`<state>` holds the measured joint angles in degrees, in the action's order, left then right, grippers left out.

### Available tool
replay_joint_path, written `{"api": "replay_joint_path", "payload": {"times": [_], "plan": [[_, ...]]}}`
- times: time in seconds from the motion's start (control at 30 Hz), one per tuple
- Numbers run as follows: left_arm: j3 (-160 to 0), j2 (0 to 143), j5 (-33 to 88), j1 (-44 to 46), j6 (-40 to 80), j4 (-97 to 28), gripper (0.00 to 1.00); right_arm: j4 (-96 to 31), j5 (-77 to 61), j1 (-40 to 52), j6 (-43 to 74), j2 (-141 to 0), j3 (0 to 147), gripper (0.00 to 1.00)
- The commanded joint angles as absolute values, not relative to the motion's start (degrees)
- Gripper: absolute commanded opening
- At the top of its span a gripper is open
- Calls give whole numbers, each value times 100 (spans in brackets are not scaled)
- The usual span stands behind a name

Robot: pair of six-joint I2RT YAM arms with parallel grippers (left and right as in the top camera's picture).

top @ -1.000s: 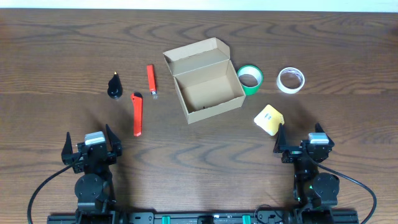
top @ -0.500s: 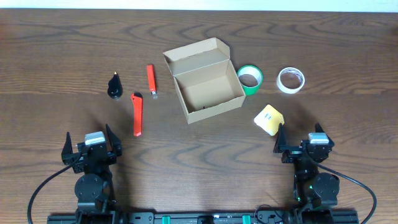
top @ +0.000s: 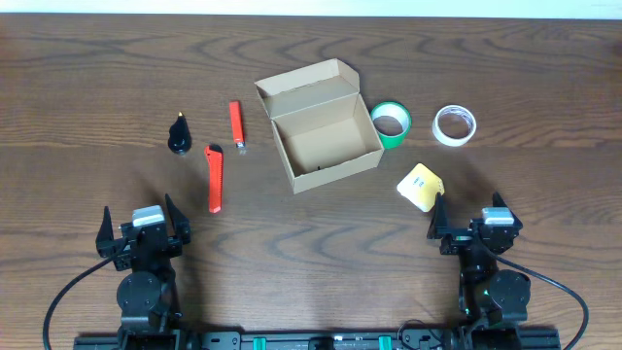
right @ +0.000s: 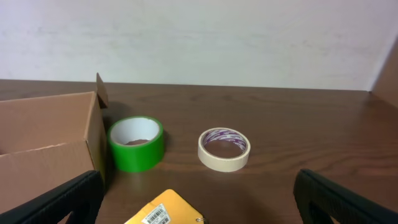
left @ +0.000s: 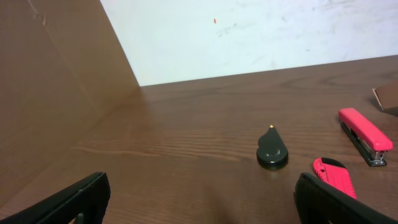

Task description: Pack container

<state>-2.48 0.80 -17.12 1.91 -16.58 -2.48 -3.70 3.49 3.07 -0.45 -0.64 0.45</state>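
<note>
The tan cardboard container (top: 324, 139) stands open and empty at the table's middle back, its flap lid tilted back; part of it shows in the right wrist view (right: 46, 140). A green tape roll (top: 391, 123) (right: 136, 142) touches its right side. A white tape roll (top: 454, 124) (right: 224, 149) lies further right. A yellow pad (top: 420, 185) (right: 165, 210) lies in front of my right gripper (top: 471, 228). A red stapler (top: 236, 125) (left: 365, 135), red cutter (top: 214, 177) (left: 334, 177) and black knob (top: 179, 135) (left: 272, 151) lie left. My left gripper (top: 141, 233) is open and empty near the front edge.
The wooden table (top: 117, 68) reaches a pale wall at the back. A brown panel (left: 56, 93) rises on the left in the left wrist view. Both arms sit at the front edge.
</note>
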Motion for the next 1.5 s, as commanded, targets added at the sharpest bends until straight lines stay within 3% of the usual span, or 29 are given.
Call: {"api": "replay_joint_path", "payload": {"times": [0.0, 0.83, 0.93, 1.47], "plan": [[-36, 62, -1800, 163, -1717, -298, 95, -386, 408, 244, 36, -49, 32, 99], [-36, 62, -1791, 163, -1712, -292, 95, -384, 408, 244, 36, -49, 32, 99], [-36, 62, -1232, 163, -1697, -316, 95, -399, 331, 244, 40, -67, 32, 99], [-204, 167, -38, 161, 869, -628, 95, -672, -506, 244, 1503, -913, 252, 99]]}}
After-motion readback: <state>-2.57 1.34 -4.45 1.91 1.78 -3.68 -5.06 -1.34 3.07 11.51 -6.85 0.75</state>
